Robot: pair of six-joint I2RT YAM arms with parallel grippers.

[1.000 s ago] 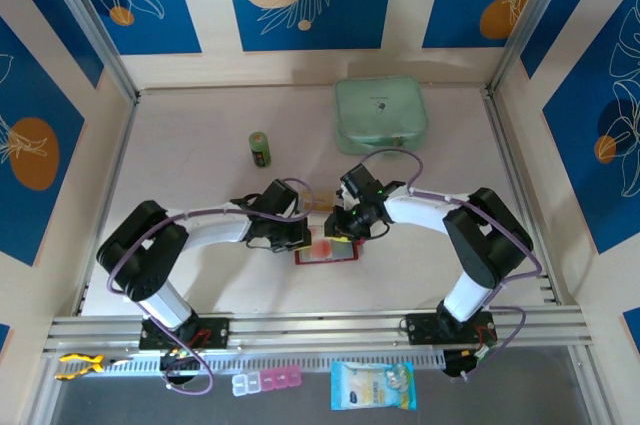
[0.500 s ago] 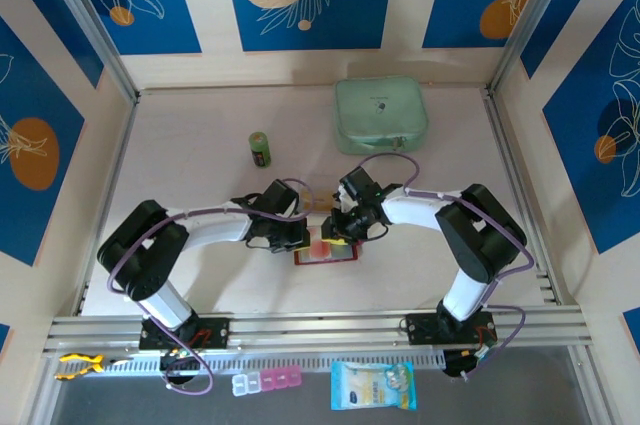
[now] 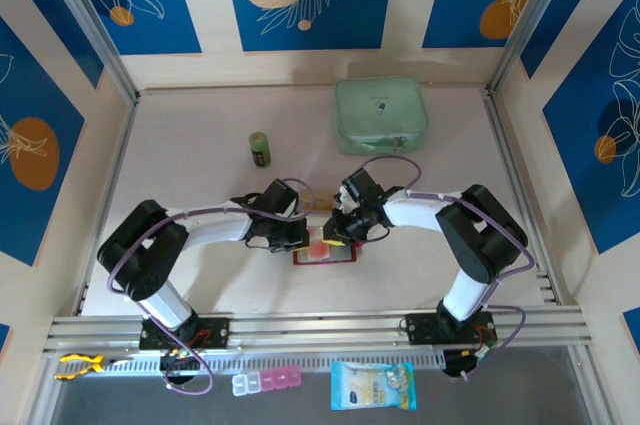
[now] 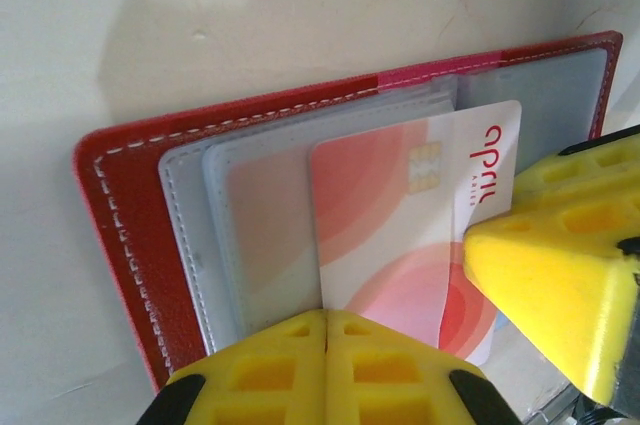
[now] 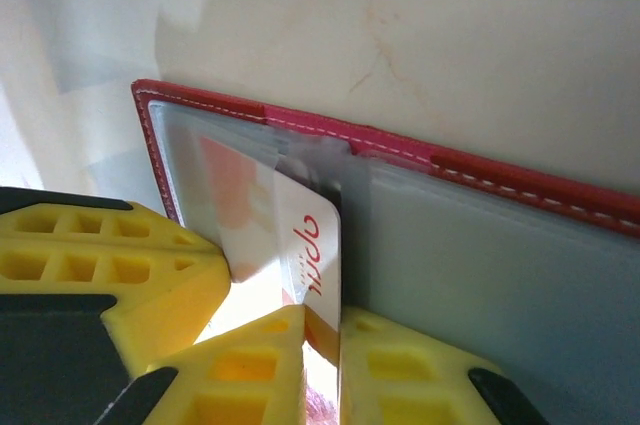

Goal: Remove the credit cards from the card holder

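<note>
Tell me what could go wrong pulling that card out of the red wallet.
The right pincer is closing on the card near one edge, so it may slip free.
The left pincer, shut, rests on just one spot of the card holder; the holder might drag or swivel with the card.
Both pincers sit very close and could bump.

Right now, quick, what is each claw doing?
Left gripper: closed, fingers together, over the card holder.
Right gripper: closing on the credit card.
</note>
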